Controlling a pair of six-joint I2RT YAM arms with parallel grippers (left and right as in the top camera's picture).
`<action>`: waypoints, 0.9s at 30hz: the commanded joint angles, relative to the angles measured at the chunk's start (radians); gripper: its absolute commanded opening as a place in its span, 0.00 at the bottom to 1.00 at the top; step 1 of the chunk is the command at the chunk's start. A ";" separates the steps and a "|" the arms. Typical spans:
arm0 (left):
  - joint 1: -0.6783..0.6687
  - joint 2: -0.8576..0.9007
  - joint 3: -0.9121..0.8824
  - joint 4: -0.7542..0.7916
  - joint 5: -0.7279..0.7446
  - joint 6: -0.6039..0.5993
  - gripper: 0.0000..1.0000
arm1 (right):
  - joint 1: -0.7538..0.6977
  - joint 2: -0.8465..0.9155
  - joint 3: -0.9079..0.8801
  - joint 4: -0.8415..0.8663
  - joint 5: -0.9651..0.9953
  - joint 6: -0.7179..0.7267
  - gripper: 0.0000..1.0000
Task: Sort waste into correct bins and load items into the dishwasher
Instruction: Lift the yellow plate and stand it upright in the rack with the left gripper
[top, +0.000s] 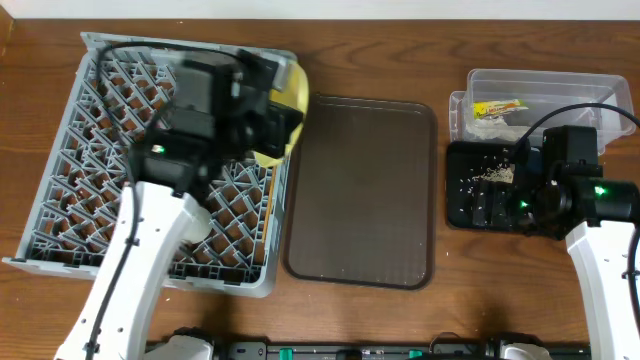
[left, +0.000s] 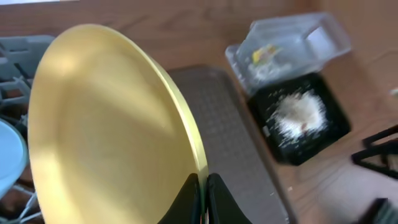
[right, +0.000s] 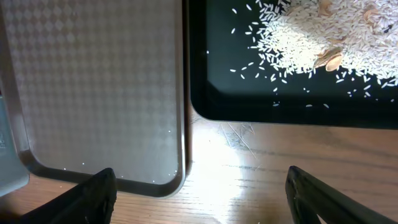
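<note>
My left gripper (top: 272, 128) (left: 204, 186) is shut on the rim of the round yellow-green plate (top: 291, 92) (left: 106, 124). It holds the plate on edge over the right side of the grey dish rack (top: 90, 180). A light blue bowl (left: 9, 155) shows at the left edge of the left wrist view. The clear tub (top: 560, 90) holds the printed wrapper (top: 498, 107) and the white tissue (top: 490, 128). The black tray (top: 462, 190) (right: 249, 99) holds crumbly food scraps (top: 492, 173) (right: 317, 31). My right gripper (top: 487, 208) (right: 202, 199) is open and empty, by the black tray's edge.
The brown serving tray (top: 362, 190) (right: 93, 81) lies between the rack and the black tray, with a few stray grains on it. A narrow strip of bare wood table (right: 249, 174) runs between the two trays. The right arm covers part of the black tray.
</note>
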 joint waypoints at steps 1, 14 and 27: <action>0.066 0.012 0.018 0.014 0.227 -0.002 0.06 | -0.006 -0.008 0.014 -0.001 -0.001 0.008 0.84; 0.121 0.138 0.018 0.027 0.362 -0.002 0.06 | -0.006 -0.008 0.014 -0.003 -0.001 0.008 0.84; 0.138 0.201 0.018 0.036 0.344 -0.002 0.06 | -0.006 -0.008 0.014 -0.005 -0.001 0.008 0.84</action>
